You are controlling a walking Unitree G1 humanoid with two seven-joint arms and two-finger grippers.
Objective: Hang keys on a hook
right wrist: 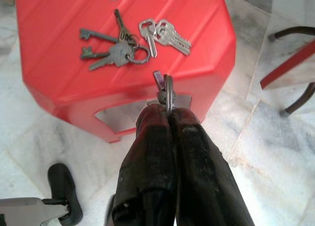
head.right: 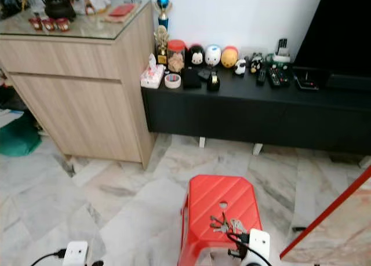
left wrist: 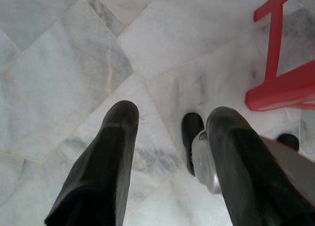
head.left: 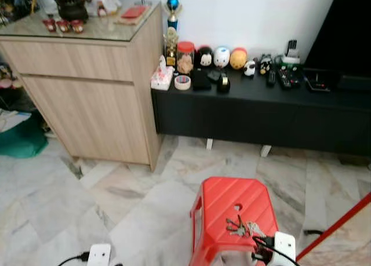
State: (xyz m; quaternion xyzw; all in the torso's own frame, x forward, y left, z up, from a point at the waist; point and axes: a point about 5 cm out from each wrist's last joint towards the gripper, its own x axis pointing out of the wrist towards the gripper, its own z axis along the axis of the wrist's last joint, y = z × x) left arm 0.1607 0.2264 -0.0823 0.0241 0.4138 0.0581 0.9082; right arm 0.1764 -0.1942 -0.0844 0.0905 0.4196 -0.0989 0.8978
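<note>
Marble floor (head.left: 87,208) runs across a living room, with a light wood cabinet (head.left: 87,98) beside a long black console (head.left: 261,112) crowded with small figures and remotes against a white wall. Close to the robot stands a red plastic stool (head.left: 232,211), and on its seat lie two bunches of keys (right wrist: 118,46), well apart from any hook that can be made out. The right gripper (right wrist: 166,105) hangs just off the stool's near edge, its black fingers pressed together on a thin metal key ring (right wrist: 168,90) that stands up between the tips. The left gripper (left wrist: 170,132) hangs idle over bare floor, fingers apart. That pinch is narrow and right at the fingertips, so a swing or a turn of the wrist while walking could let the ring twist and slip out. No hook shows among these things, so finding one is likely the harder part, and the bunches left on the stool may need a second trip.
</note>
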